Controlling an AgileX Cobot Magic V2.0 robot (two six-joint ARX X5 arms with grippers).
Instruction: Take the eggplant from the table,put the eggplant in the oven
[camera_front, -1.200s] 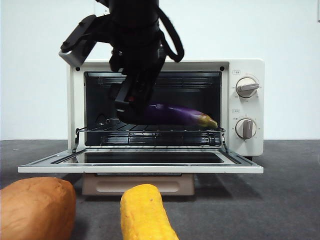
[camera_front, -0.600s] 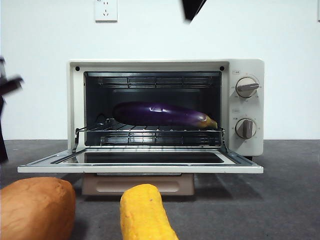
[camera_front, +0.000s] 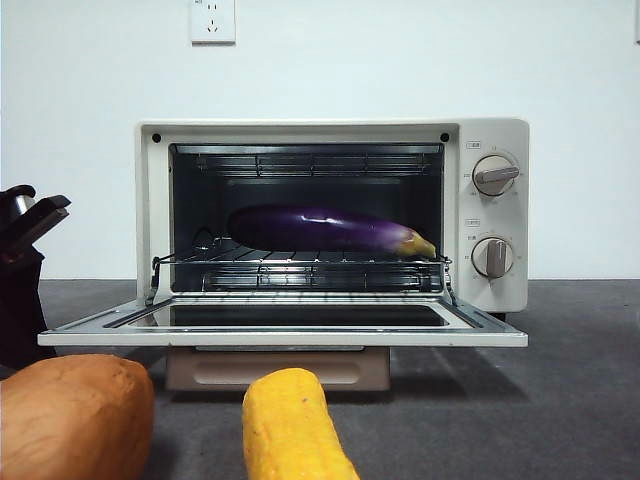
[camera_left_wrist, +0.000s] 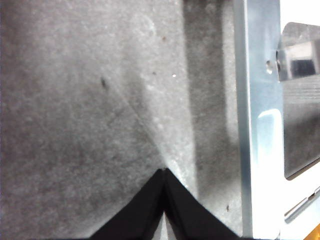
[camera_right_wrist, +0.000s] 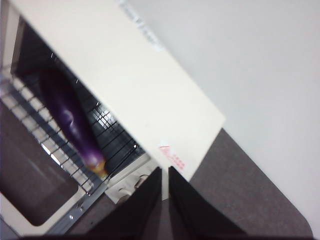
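Eggplant placement looks finished: the long glossy dark-purple eggplant (camera_front: 325, 228) lies lengthwise on the wire rack (camera_front: 300, 268) inside the cream-white boxy toaster oven (camera_front: 335, 215), its yellowish stem tip toward the knob side, so the rack carries its whole length. The glass door (camera_front: 285, 322) hangs open, level above the dark grey speckled desk (camera_front: 560, 400). Left hand (camera_left_wrist: 164, 200) sits low beside the door's edge, clenched and empty. Right hand (camera_right_wrist: 165, 192), also clenched on nothing, hovers above the oven.

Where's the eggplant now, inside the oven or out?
Inside: the eggplant lies lengthwise on the wire rack of the oven, door open, no gripper touching.
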